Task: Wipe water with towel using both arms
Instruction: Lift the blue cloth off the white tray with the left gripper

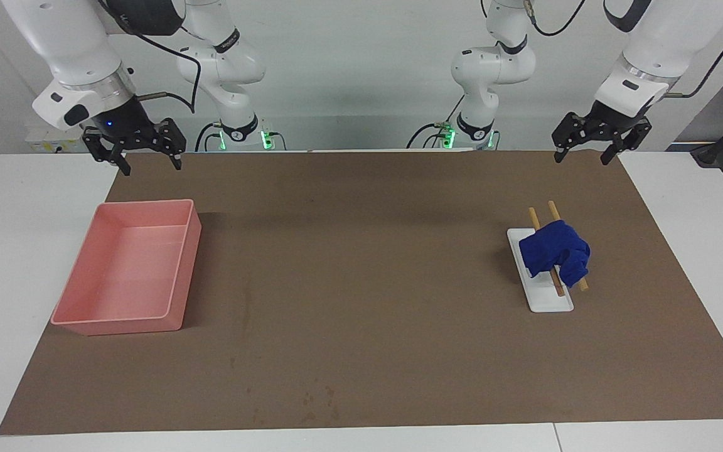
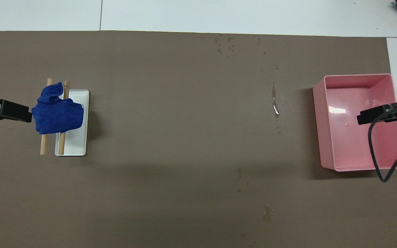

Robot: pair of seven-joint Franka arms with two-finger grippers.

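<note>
The blue towel (image 1: 555, 251) (image 2: 58, 115) lies bunched over two wooden rods (image 1: 532, 216) (image 2: 43, 144), one on a small white tray (image 1: 553, 302) (image 2: 78, 137) and one beside it, toward the left arm's end of the table. Water shows as a thin shiny streak (image 2: 275, 106) on the brown mat (image 1: 361, 263), between the towel and the pink tray. Scattered drops (image 2: 226, 43) (image 1: 317, 402) lie near the mat's edge farthest from the robots. My left gripper (image 1: 582, 157) hangs open and empty above the towel's end of the mat. My right gripper (image 1: 152, 167) hangs open and empty at the other end, by the pink tray.
A pink tray (image 1: 179, 276) (image 2: 319, 131) stands toward the right arm's end of the mat, with a glint on its floor. More small wet marks (image 2: 266, 212) lie on the mat nearer the robots. White table borders the mat.
</note>
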